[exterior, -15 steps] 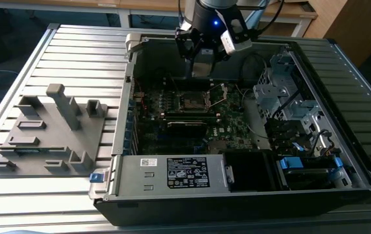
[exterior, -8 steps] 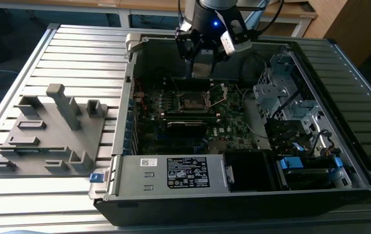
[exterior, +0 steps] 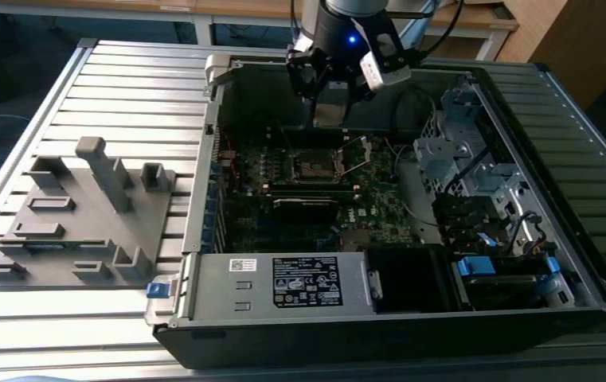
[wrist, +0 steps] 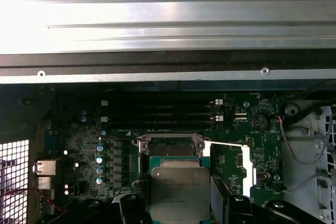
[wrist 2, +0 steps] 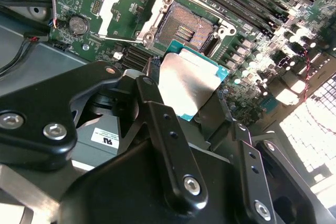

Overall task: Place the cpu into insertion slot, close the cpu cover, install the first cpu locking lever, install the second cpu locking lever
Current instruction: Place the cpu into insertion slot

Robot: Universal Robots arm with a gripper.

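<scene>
Upper centre of the exterior view, the gripper (exterior: 330,111) hovers over the computer case (exterior: 388,338), clamped on the cpu (wrist 2: 186,82) just above the bare insertion slot (wrist 2: 191,24), cpu cover (wrist 2: 128,9) flipped open beside it; lowering level and corner-matched seems wisest

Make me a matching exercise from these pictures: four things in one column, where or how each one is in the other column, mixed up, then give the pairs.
Things:
1. cpu
2. cpu cover
3. socket
4. grey fixture plate

States:
A. lies on the slatted table
B. swung open beside the socket
C. held in the gripper, above the board
D. empty, contacts exposed

Pairs: 1-C, 2-B, 3-D, 4-A
</scene>
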